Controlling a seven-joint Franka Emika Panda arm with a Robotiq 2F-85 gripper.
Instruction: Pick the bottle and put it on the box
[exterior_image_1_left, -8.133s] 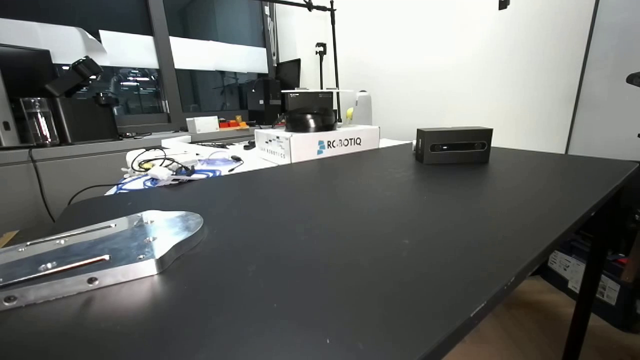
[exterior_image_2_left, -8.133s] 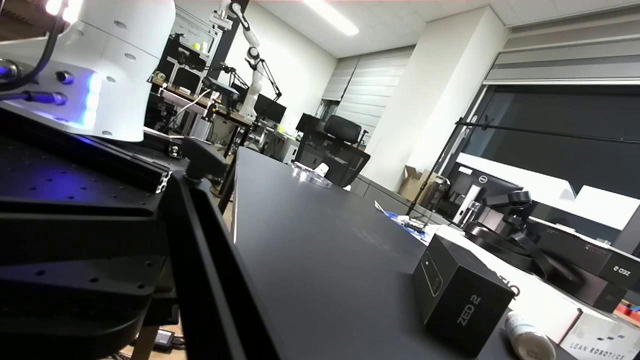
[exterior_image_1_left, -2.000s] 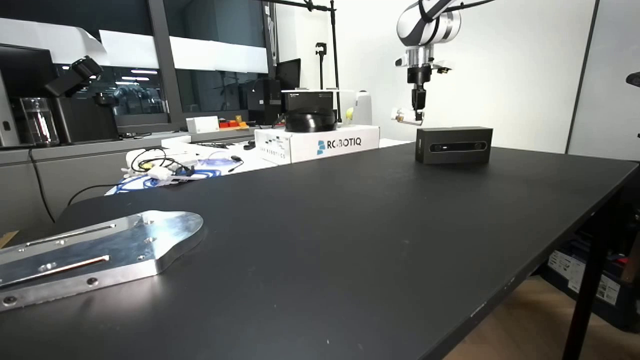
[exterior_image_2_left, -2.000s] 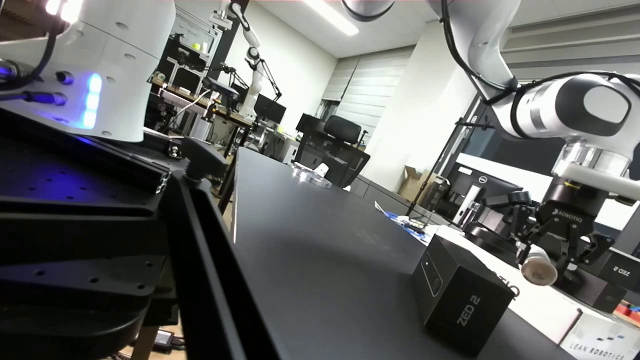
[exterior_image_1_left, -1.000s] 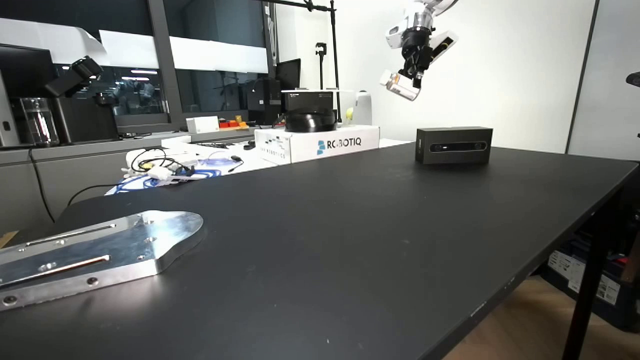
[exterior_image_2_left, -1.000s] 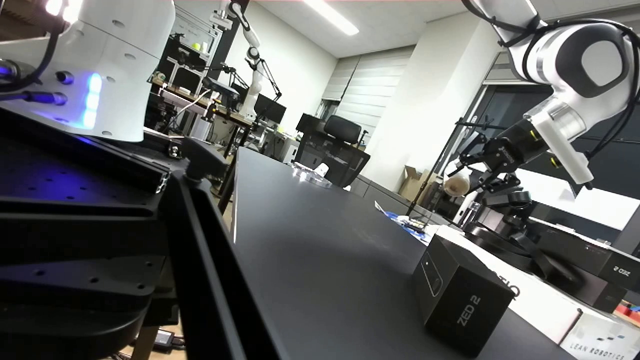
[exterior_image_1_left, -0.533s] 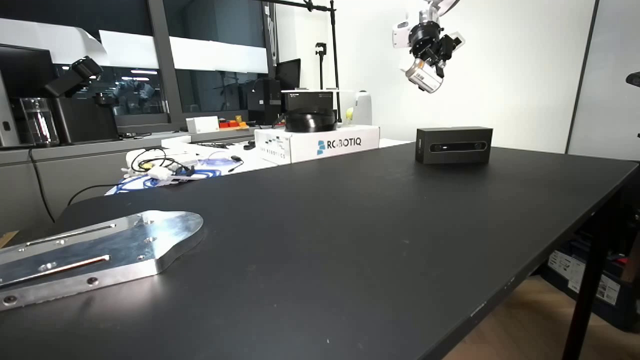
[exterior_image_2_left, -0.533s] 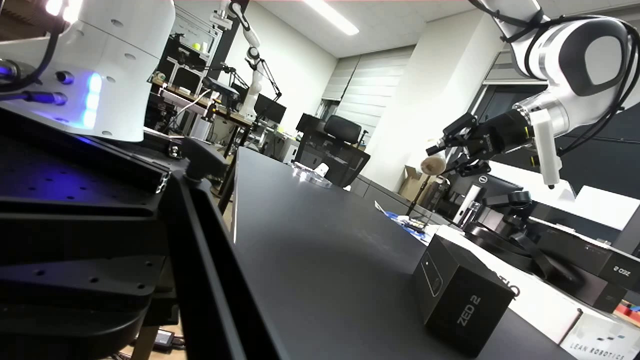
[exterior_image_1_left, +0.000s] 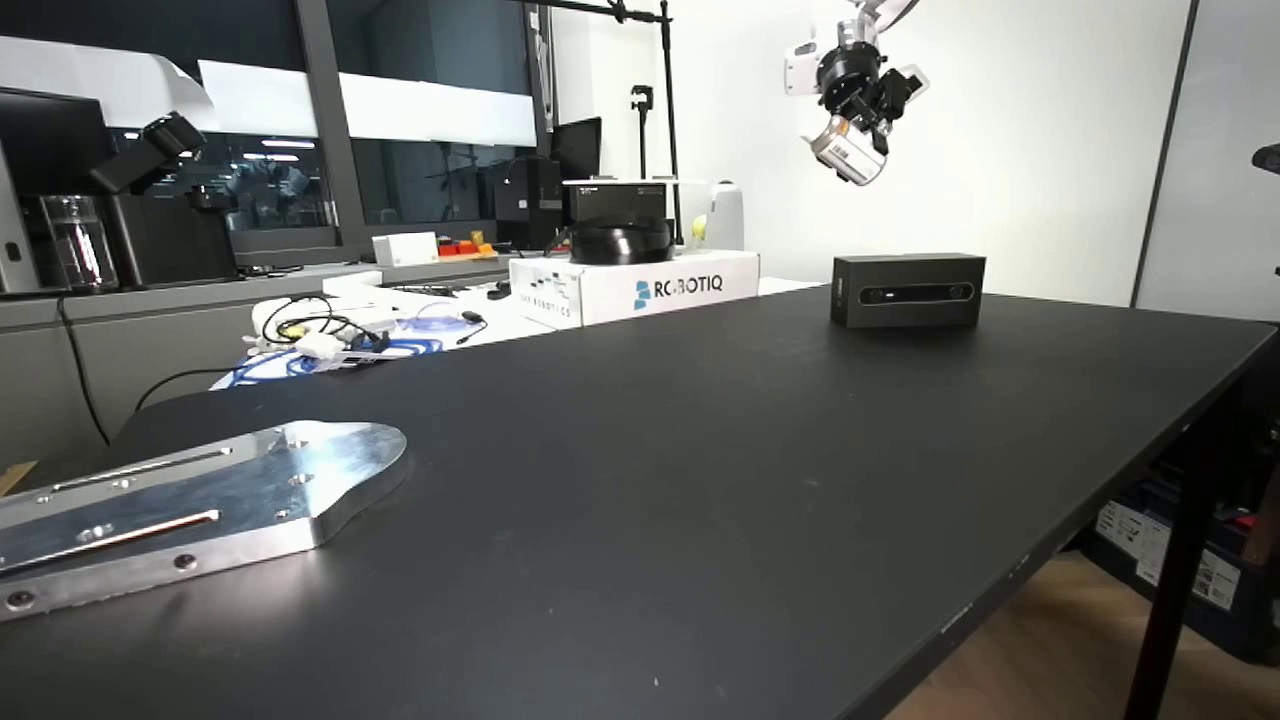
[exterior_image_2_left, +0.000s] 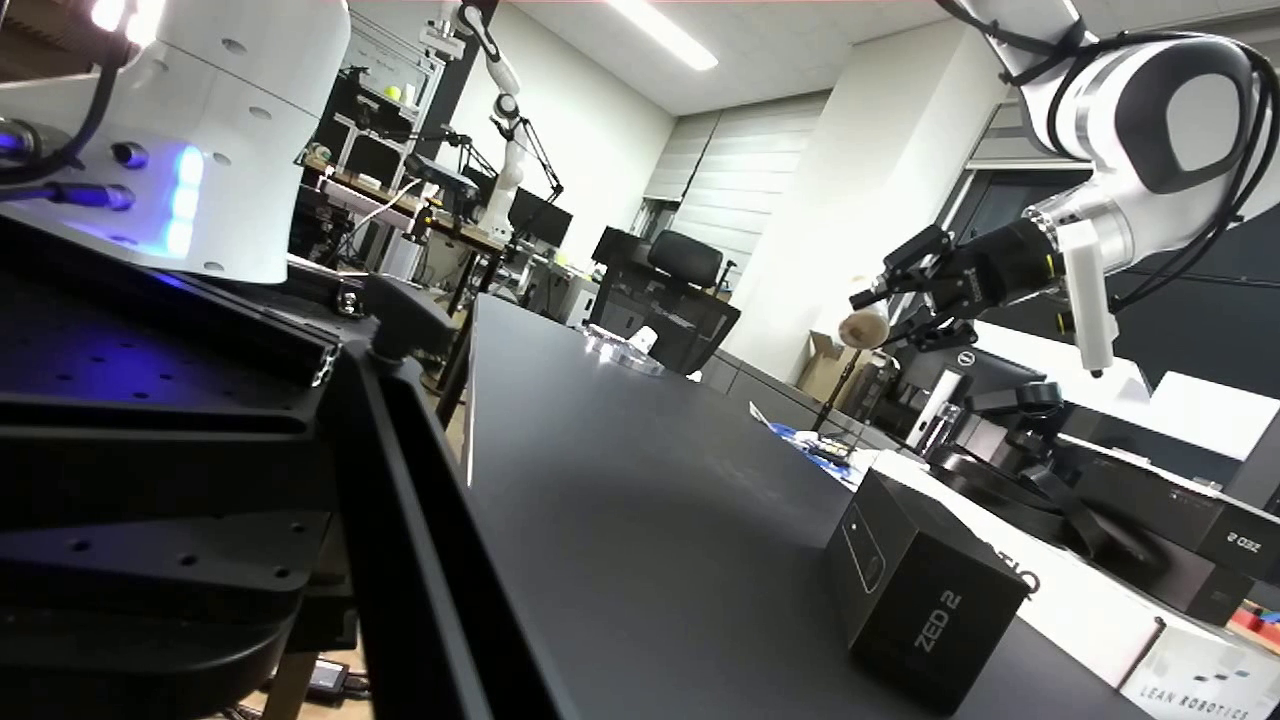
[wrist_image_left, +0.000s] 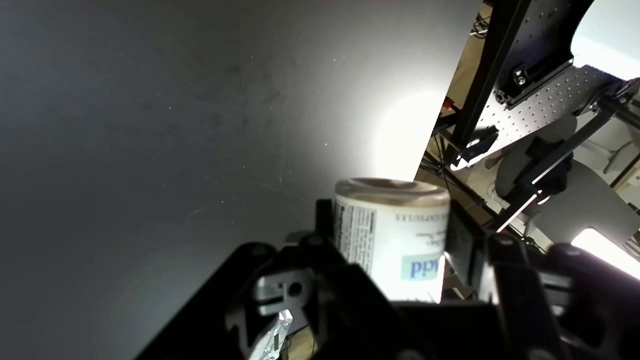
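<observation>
Pinching the bottle (exterior_image_1_left: 850, 153), long axis tilted, your gripper (wrist_image_left: 392, 227) hangs higher than the box (exterior_image_2_left: 925, 592), well apart, so you should probably straighten it before lowering

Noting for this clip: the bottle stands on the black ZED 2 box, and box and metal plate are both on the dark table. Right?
Not quite: the bottle isn't standing on the box; both exterior views show it tilted in the air, held by the gripper. Box and metal plate are on the dark table.
</observation>
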